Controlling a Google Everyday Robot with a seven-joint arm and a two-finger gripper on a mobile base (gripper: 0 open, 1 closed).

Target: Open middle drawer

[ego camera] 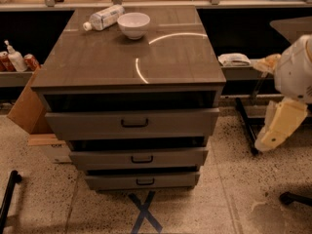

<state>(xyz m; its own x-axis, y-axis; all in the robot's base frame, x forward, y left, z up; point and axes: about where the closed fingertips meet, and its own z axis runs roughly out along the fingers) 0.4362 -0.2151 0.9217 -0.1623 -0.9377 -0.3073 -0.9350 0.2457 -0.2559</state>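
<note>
The cabinet [131,67] has three grey-brown drawers stacked at its front. The middle drawer [97,159] is the second one, with a small black bar handle [142,159] at its centre. It stands out slightly, with a dark gap above it. The top drawer [87,125] and the bottom drawer [112,181] also stand out slightly. My gripper [273,138], on the cream end of the white arm [297,67], hangs at the far right. It is beside the cabinet, level with the top and middle drawers, and touches nothing.
A white bowl [133,24] and a plastic bottle [103,17] lie on the cabinet top. A cardboard box [27,106] sits at the left. Shelves with cans and a cloth [234,59] run behind. A blue X [145,211] is taped on the floor.
</note>
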